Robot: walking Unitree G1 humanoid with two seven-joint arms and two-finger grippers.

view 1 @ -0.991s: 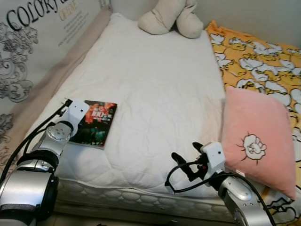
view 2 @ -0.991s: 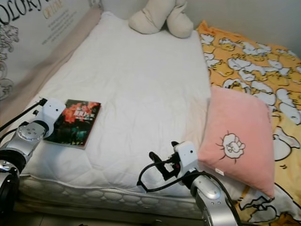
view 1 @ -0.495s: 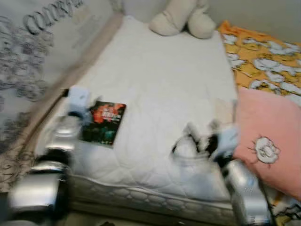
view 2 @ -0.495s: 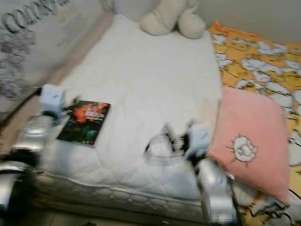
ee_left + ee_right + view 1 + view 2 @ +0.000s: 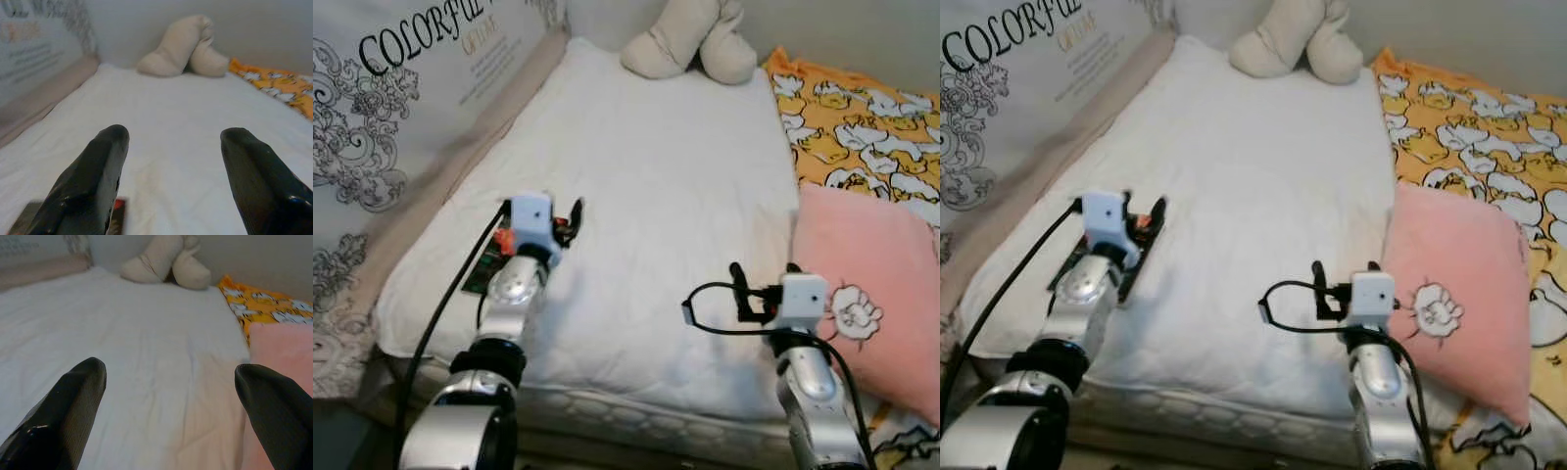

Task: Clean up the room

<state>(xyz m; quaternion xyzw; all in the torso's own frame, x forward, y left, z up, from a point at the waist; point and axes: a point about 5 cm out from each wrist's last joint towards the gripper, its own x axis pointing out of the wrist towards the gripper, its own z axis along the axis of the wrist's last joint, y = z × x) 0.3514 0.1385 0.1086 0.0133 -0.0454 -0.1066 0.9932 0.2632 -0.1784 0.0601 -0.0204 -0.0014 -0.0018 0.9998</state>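
Note:
A dark book with a red cover picture (image 5: 483, 275) lies on the white mattress (image 5: 646, 166) near its left front edge, mostly hidden under my left arm. My left gripper (image 5: 564, 216) hovers well above the bed, to the right of the book, fingers open and pointing up the bed; in the left wrist view a corner of the book (image 5: 119, 209) shows below the open left gripper (image 5: 168, 134). My right gripper (image 5: 764, 278) is open over the mattress front, just left of a pink pillow (image 5: 867, 294). In the right wrist view the right gripper (image 5: 171, 372) holds nothing.
A beige plush toy (image 5: 690, 39) lies at the head of the bed. A yellow cartoon-print blanket (image 5: 852, 127) covers the right side under the pink pillow. A printed wall panel (image 5: 391, 88) and a beige strip run along the left edge.
The camera shifted a little. My left gripper moved from the book's left side to well above the bed on its right. My right gripper rose and turned to point up the bed.

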